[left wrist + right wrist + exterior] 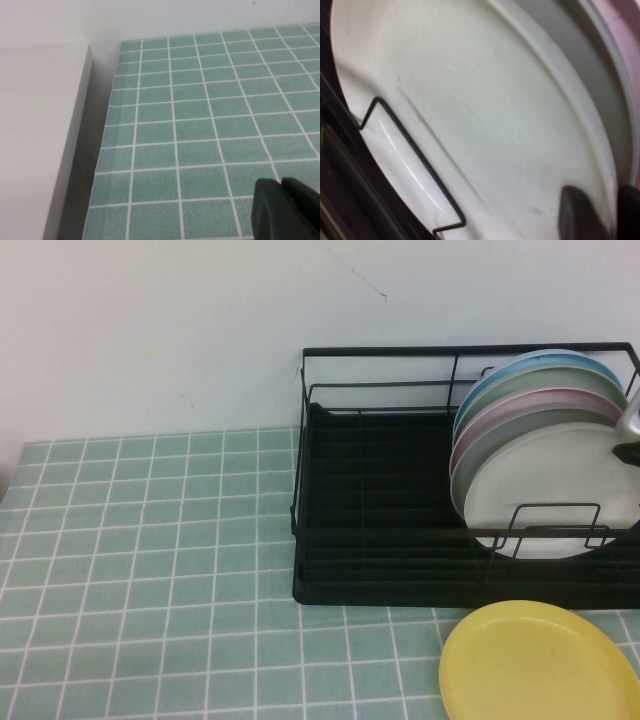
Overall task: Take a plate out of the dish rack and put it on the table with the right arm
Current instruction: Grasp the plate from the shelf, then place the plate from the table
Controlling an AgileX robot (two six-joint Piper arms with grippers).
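Cream-white plate [560, 495] standing on edge in the black wire dish rack [380, 540], foremost of a row of upright plates; behind it in order stand a pale grey plate [520, 425], a pink plate [545, 400], a pale green plate [545, 380] and a blue plate [545, 362]. A low wire loop of the rack crosses the lower part of the cream-white plate's face, as the right wrist view also shows [470, 115].

The right jaws [630, 425] appear in the high view only as a small silvery-grey and black part at the frame's edge, at the upper right rim of the cream-white plate. In the right wrist view two dark fingertips [580, 212] lie against the plate's rim, apparently one on each side of it, so the jaws seem to be closed on the plate, though the contact itself is blurred.

The left jaws [287, 210] hover above the mint-green tiled surface [210, 110], well away from the rack; whether they are open or closed cannot be told.

A yellow plate [540, 665] lies flat on the surface [150, 570] just in front of the rack, below the right jaws.
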